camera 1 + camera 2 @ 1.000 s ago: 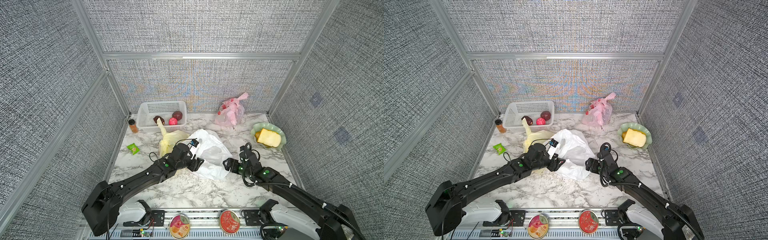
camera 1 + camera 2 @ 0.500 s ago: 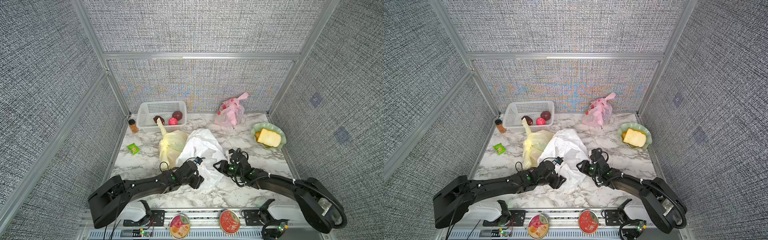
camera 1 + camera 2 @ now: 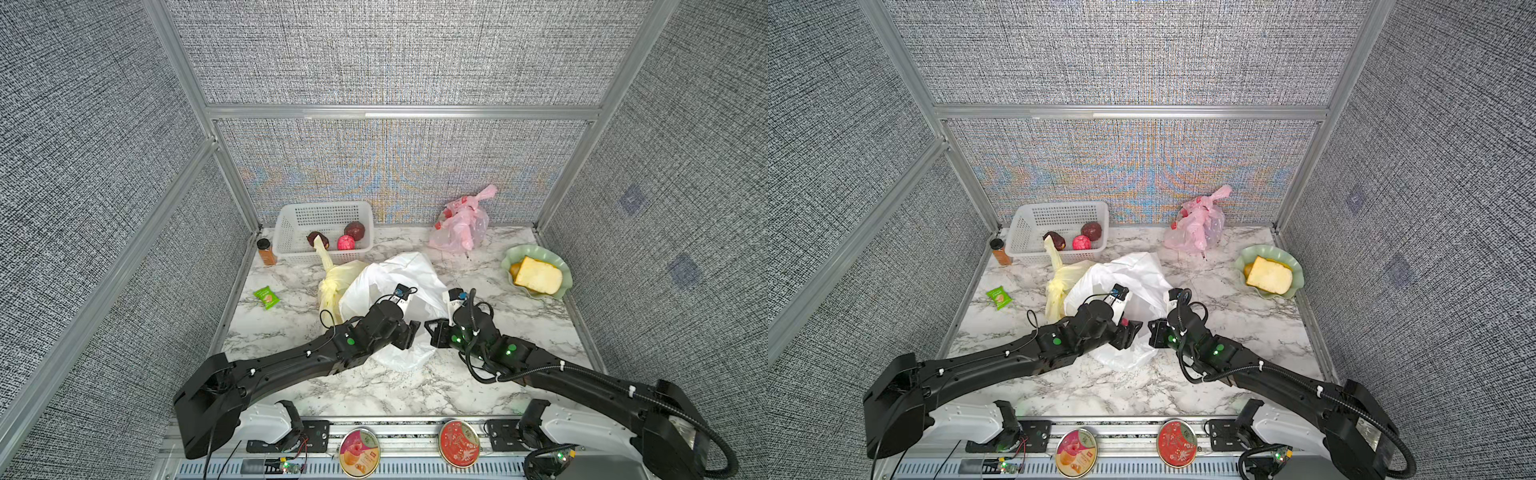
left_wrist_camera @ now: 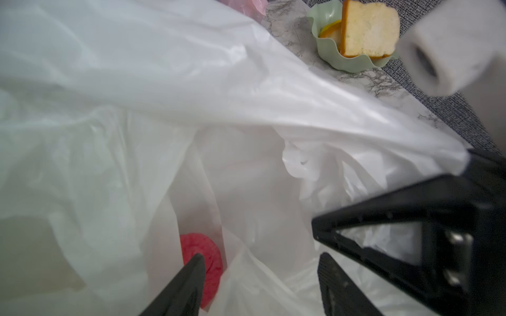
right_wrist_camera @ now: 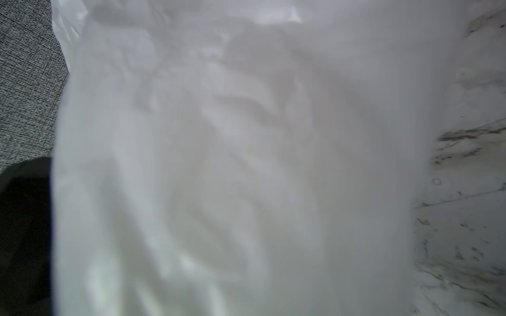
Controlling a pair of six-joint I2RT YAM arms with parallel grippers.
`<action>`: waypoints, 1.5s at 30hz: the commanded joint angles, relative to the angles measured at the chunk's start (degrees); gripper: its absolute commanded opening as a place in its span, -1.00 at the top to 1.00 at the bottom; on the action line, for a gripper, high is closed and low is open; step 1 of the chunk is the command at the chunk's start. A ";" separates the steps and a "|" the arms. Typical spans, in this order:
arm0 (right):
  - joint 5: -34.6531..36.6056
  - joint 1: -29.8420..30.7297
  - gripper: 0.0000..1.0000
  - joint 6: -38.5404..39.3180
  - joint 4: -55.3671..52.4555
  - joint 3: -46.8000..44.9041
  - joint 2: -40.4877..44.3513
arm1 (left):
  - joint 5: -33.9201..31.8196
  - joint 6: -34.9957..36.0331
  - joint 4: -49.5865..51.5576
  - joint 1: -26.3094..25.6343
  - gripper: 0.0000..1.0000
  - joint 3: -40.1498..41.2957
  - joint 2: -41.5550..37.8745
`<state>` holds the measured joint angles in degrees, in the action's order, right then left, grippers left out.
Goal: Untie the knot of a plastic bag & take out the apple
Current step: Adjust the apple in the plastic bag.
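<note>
We see the white bag (image 3: 409,276) lying mid-frame on the marble table (image 3: 528,328) in both top views. Its long axis runs from the upper middle of the frame down toward the bottom edge, and its loose lower end reaches the two grippers. In the left wrist view it gapes open toward the camera, and the red apple (image 4: 213,258) sits inside, low and left of centre, half hidden by a black fingertip.

The left gripper (image 3: 415,330) has its jaws apart, straddling the bag's folds with the apple just at one tip; we cannot tell whether it touches the fruit. The right gripper (image 3: 430,328) is pinched together on the bag's film, which stretches taut toward it; its own wrist view shows mostly blurred white plastic.

A yellow bag (image 3: 332,282) presses against the white one's left side. A white basket (image 3: 328,214) with three fruits stands upper left, beside a spice bottle (image 3: 266,251). A pink bag (image 3: 459,226) lies upper right, a green dish (image 3: 509,259) holding bread at right, and a green packet (image 3: 266,297) at left, all well apart from the grippers
</note>
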<state>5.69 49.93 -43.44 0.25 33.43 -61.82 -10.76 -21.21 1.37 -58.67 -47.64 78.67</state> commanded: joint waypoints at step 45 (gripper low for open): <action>23.21 9.37 1.00 5.43 -7.56 -4.42 -4.99 | 5.64 1.42 -5.93 0.14 -0.21 1.46 0.51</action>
<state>27.11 59.53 -36.97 -7.53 29.15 -67.07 -10.13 -21.32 -0.36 -58.67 -47.22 79.92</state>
